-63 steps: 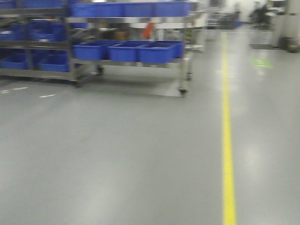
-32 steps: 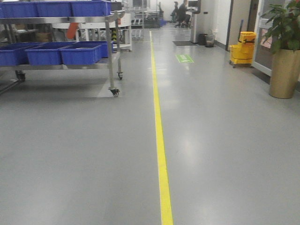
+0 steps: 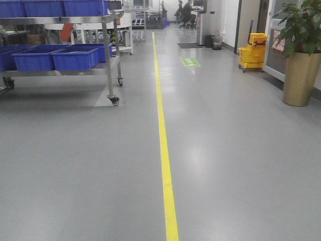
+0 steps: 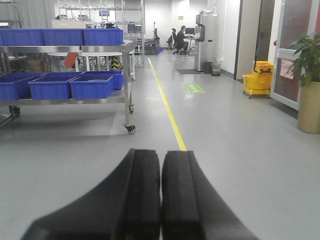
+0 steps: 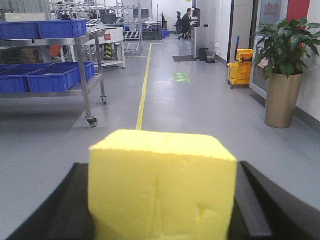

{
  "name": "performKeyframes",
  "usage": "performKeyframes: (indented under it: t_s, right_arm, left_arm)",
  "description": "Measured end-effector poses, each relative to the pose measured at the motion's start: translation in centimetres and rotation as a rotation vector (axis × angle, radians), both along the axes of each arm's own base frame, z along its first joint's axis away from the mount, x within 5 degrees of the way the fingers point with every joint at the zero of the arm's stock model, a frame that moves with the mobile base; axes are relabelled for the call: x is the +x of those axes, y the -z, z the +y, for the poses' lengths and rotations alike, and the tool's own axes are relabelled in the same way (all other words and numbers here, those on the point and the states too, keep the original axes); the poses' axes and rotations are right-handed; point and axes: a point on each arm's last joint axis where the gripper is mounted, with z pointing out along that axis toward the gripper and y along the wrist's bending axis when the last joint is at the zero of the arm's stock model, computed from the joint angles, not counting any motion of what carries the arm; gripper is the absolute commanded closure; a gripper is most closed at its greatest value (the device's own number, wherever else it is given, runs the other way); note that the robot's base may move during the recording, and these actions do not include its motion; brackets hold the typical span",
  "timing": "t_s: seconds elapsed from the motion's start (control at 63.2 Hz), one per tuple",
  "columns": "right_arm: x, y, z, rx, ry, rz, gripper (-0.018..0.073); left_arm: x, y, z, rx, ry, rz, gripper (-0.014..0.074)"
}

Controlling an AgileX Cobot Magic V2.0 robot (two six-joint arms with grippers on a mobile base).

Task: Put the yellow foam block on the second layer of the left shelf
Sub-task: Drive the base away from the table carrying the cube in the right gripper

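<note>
- Between the dark fingers (image 5: 65, 215) of the right claw (image 5: 162, 200): yellow foam block (image 5: 162, 185), clamped on its left and right faces and filling the near part of the right wrist view.
- Block's top face level, front face marked with shallow dents; claw spread just as wide as the block.
- On the other arm, left claw (image 4: 161, 200) closed on nothing: two black fingers (image 4: 140, 195) pressed side by side, only a thin seam between them.
- Below and ahead of both claws, glossy grey floor (image 3: 75, 165).
- Along that floor, yellow floor line (image 3: 163, 145) running from near to far down the aisle.
- Left of the line, wheeled steel bench (image 3: 60, 20) on castors, with blue bins (image 3: 75, 58) in a row on its lower level and more on its top level.
- Just right of the line, far off, green floor mark (image 3: 190, 62).
- Further right, yellow mop bucket (image 3: 253, 47) close to the wall.
- Nearer on the right, potted plant (image 3: 300, 75) in a tall gold pot, standing by the wall.
- At the far end of the aisle, seated person (image 4: 179, 40), too small for detail.
</note>
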Motion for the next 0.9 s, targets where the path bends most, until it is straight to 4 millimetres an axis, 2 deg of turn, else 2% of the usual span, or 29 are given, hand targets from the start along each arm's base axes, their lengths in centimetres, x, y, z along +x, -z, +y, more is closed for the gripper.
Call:
performKeyframes:
  t_s: [0.902]
  right_arm:
    - [0.0, 0.02, 0.0, -0.002, 0.0, 0.002, 0.0081]
  left_arm:
    - [0.0, 0.0, 0.0, 0.0, 0.0, 0.0, 0.0473]
